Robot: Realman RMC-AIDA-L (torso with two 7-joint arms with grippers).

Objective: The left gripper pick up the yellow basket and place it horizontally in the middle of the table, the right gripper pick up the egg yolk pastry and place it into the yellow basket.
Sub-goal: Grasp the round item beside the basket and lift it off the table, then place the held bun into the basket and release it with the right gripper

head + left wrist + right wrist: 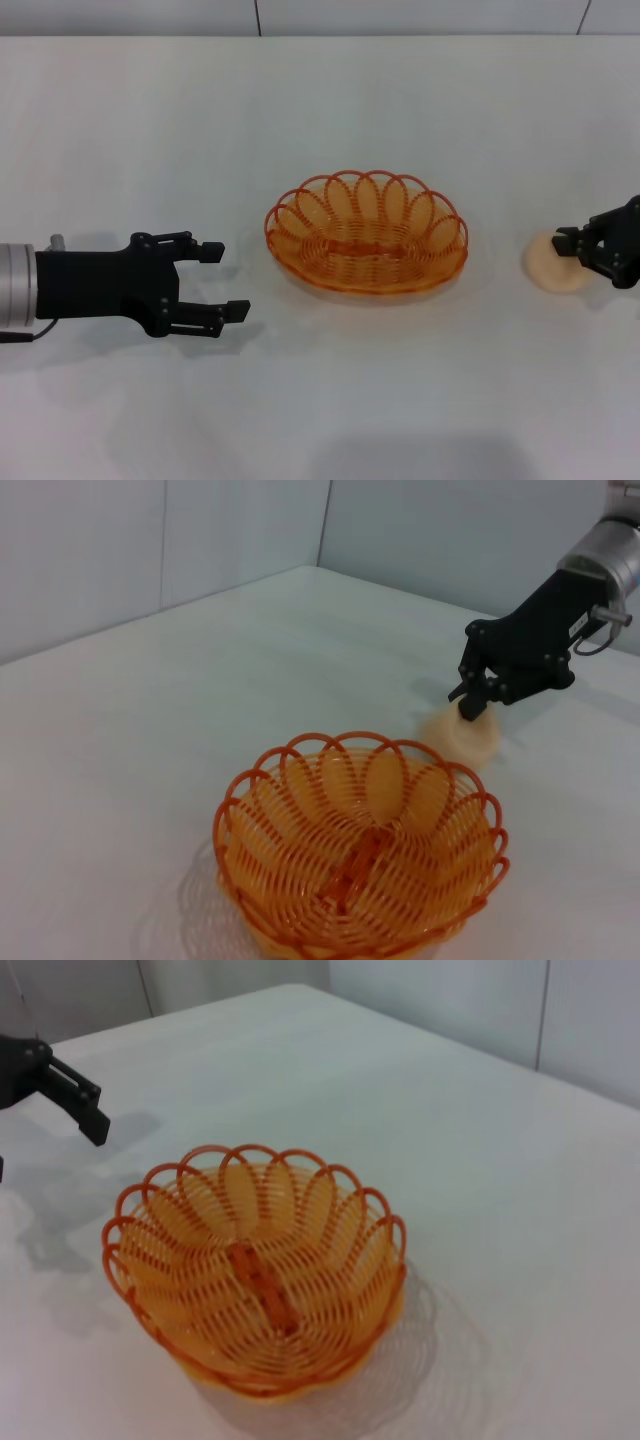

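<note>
The yellow basket [366,235] stands upright and empty on the white table [350,400], near its middle, with its long side across my view. It also shows in the left wrist view [360,865] and the right wrist view [255,1270]. My left gripper [215,282] is open and empty, just left of the basket and apart from it. The egg yolk pastry [548,265] lies on the table to the right of the basket. My right gripper [568,250] is right at the pastry's right side, over it; in the left wrist view the gripper [470,702] sits on top of the pastry [468,738].
The table's far edge meets a grey wall [300,15] at the back. Nothing else stands on the table in these views.
</note>
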